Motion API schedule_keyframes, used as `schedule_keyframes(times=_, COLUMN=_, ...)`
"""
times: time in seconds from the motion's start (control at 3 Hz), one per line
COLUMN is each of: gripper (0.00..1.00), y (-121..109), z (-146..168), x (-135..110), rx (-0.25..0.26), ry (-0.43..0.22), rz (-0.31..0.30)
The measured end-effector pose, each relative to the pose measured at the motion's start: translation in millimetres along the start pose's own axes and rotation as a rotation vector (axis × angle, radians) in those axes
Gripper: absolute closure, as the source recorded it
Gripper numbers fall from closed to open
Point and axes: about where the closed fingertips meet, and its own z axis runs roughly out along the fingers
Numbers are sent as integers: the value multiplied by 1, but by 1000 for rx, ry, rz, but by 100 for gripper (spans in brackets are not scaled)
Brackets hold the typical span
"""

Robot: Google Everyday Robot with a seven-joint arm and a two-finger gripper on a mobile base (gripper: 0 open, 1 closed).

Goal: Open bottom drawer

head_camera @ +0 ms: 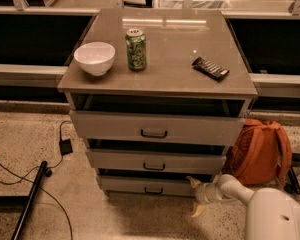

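The bottom drawer is the lowest of three grey-beige fronts in the cabinet, with a small dark bar handle. It stands out slightly, with a dark gap above it. My gripper is at the drawer front's right end, right of the handle, on a white arm that comes in from the lower right. Its two pale fingers are spread apart, one up by the drawer's top right corner and one lower near the floor. It holds nothing.
The middle drawer and top drawer also stand slightly out. On the cabinet top are a white bowl, a green can and a dark bar. An orange backpack sits to the right, and cables and a black pole lie to the left.
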Motion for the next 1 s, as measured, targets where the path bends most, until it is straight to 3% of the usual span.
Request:
schedule_keyframes(times=0.33, gripper=16, y=-9, z=-6, x=-2, rx=21, ry=-13, rz=5)
schedule_keyframes(times=0.67, gripper=36, y=-11, z=-22, x=-20, rx=21, ry=-17, rz=-35)
schedule_keyframes(times=1.0, gripper=52, y=13, z=-21, x=-33, rx=-52, ry=-13, rz=-52)
